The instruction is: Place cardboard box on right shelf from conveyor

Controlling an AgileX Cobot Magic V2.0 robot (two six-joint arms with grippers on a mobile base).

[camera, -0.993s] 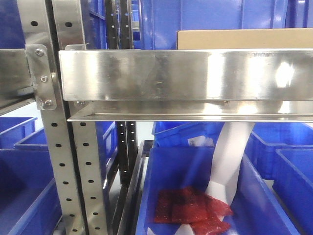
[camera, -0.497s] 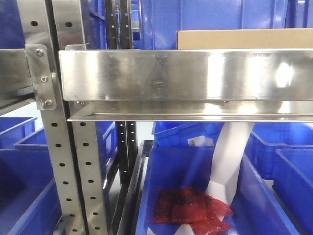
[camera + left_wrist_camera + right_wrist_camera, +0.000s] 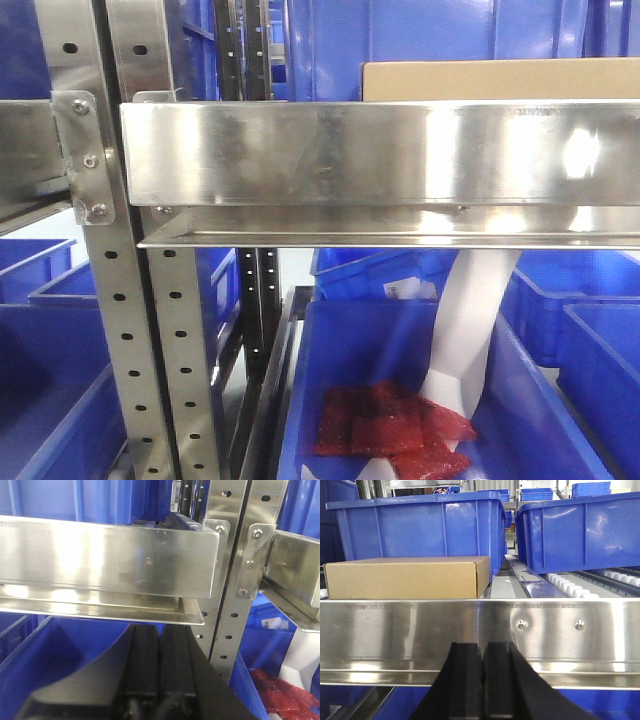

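**Both grippers pressed shut, box resting on the steel shelf**

Both grippers stand before the rack with nothing between their fingers. In the right wrist view the right gripper [image 3: 482, 680] shows two black fingers pressed together, only a thin seam between them, just in front of the broad brushed lip of the right shelf [image 3: 545, 630]. Above and beyond those fingers, a little to their left, the cardboard box [image 3: 405, 577] sits on the shelf: plain tan, slab-shaped, lying flat with its long face toward the camera and its lower edge hidden behind the lip. Behind the box stands a blue plastic bin [image 3: 420, 527], and up and to the right of the gripper a second blue bin [image 3: 580, 530] rests on white rollers [image 3: 570, 586].

The left gripper [image 3: 160, 665] is likewise closed, its black fingers side by side and touching, below and in front of a stainless shelf lip [image 3: 105, 557]. To its right rises a perforated steel upright [image 3: 235, 580]; low to the right lies a red packet [image 3: 285, 695].

From the front view the box top [image 3: 500, 80] shows above the shelf front [image 3: 380, 150], with red packets [image 3: 395, 425] in a blue bin [image 3: 345, 350] beneath
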